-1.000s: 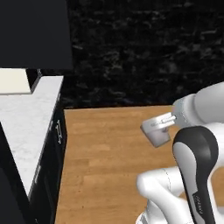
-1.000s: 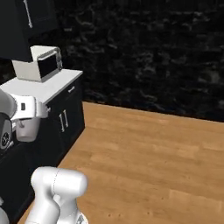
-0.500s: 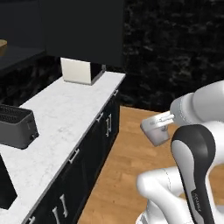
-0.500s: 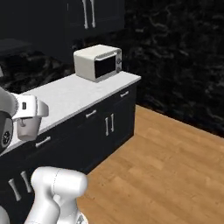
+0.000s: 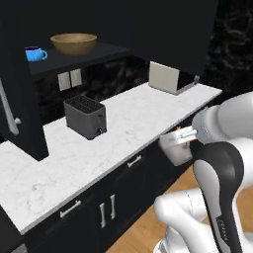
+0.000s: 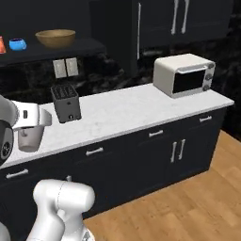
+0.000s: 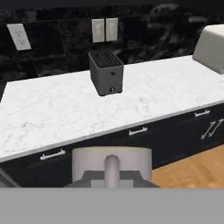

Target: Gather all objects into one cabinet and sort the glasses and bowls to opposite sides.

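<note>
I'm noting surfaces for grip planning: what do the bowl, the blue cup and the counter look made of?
The bowl looks like wood: light brown, matte. The blue cup is a uniform bright blue, perhaps glazed ceramic or plastic; the look leaves that open. The counter looks like polished marble: white with faint grey veining.

A white marble counter (image 5: 133, 118) is carrying a black toaster (image 5: 85, 116) and a microwave (image 6: 184, 75). Above, a dark shelf (image 5: 74, 60) is holding a wooden bowl (image 5: 73, 43) and blue cup (image 5: 34, 54).
</note>
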Robot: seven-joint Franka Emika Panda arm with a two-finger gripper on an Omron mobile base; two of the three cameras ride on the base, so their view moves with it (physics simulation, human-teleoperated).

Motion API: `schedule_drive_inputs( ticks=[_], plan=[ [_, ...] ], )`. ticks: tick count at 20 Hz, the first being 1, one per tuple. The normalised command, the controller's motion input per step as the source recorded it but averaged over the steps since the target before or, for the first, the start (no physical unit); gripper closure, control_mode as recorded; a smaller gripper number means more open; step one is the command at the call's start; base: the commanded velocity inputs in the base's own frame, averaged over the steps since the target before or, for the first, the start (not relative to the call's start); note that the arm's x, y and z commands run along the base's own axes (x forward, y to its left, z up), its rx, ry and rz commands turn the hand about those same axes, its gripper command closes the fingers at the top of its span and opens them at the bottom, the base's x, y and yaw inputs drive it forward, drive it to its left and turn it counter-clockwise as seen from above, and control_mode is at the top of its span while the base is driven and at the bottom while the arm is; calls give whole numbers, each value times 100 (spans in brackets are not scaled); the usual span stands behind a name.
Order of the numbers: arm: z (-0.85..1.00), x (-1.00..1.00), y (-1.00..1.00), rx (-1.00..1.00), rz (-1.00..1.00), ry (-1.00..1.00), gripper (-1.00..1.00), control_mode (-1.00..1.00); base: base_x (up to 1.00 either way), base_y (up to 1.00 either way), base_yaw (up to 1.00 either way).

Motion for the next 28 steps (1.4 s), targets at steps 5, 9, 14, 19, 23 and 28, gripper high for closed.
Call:
schedule_drive_inputs(
  ticks=[5,9,14,19,23,28],
  plan=[
    [0,0,0,0,0,0,100,100,49,-9,63],
    [0,0,0,0,0,0,100,100,41,0,58],
    [0,0,0,0,0,0,100,100,45,0,46],
    [0,0,0,0,0,0,100,100,64,-9,25],
    [0,0,0,0,0,0,100,100,45,-7,15],
    [0,0,0,0,0,0,100,100,15,-2,10]
  ],
)
